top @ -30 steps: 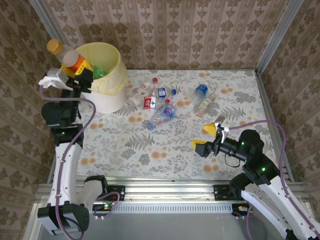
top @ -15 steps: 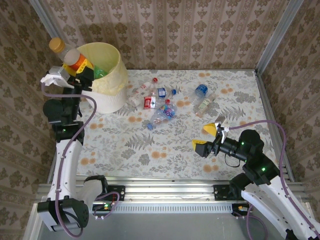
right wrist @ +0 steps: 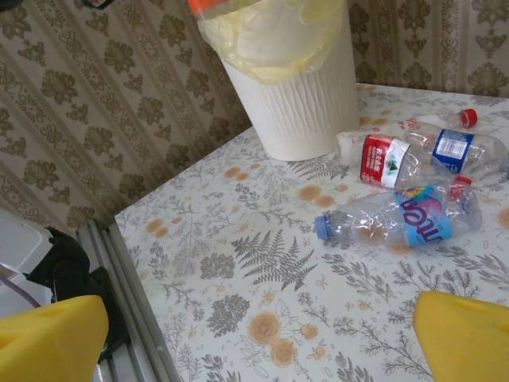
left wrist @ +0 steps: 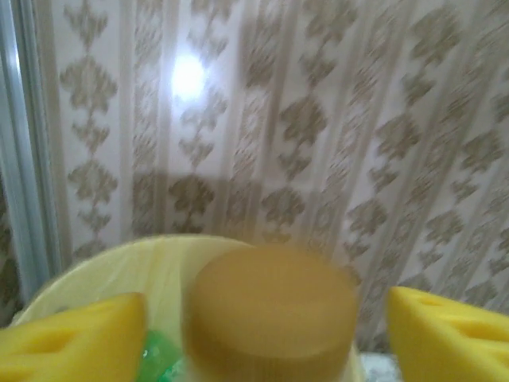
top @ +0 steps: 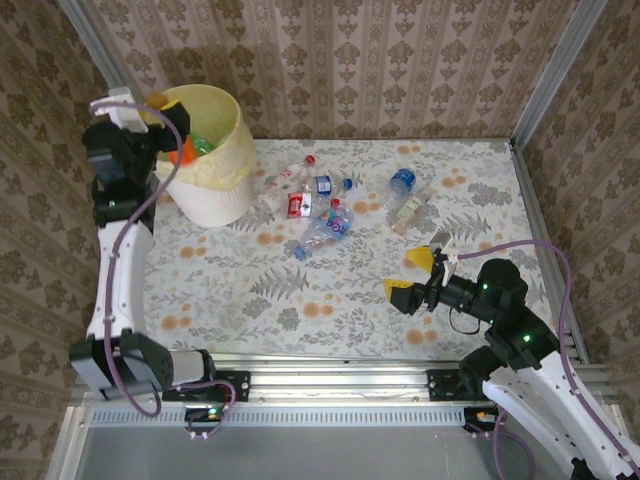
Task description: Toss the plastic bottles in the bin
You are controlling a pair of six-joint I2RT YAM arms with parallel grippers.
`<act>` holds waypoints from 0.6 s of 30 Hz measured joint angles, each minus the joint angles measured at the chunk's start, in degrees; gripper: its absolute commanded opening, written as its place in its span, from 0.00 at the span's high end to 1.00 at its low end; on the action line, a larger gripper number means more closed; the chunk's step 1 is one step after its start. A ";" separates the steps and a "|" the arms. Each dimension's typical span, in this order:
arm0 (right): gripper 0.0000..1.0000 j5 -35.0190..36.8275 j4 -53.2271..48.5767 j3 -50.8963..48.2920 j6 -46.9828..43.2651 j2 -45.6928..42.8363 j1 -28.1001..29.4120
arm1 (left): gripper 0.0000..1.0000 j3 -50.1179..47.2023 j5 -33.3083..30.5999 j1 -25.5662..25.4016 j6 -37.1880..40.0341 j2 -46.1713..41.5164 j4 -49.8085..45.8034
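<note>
Table (top: 240, 290): bin (top: 215, 195) stands at its 10 o'clock corner. Over the bin mouth, left gripper (left wrist: 266, 322) has its fingers spread, with a gap either side of a blurred tan-capped bottle (left wrist: 270, 278), so it's released, not clamped. Orange label (top: 184, 153) shows at the rim's 7 o'clock, and a green bottle (top: 203, 146) lies inside. At the table's 4 o'clock, right gripper (top: 410, 275) is spread wide and empty. Loose plastic bottles (top: 326, 226) cluster mid-table toward 12, with a bottle pair (top: 403, 190) at 1 o'clock.
</note>
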 measured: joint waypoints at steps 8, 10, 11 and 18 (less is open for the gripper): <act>0.00 0.00 -0.28 0.00 0.00 0.00 0.00 | 0.00 4.87 0.11 0.61 -0.42 2.73 -12.79; 0.00 0.00 -0.37 0.00 0.00 0.00 0.00 | 0.00 4.90 0.11 0.57 -0.42 0.85 -13.49; 0.00 0.00 -0.37 0.00 0.00 0.00 0.00 | 0.00 4.98 0.09 0.57 -0.39 -0.13 -13.92; 0.00 0.00 -0.39 0.00 0.00 0.00 0.00 | 0.00 6.56 -0.22 0.57 -0.44 -1.36 -15.82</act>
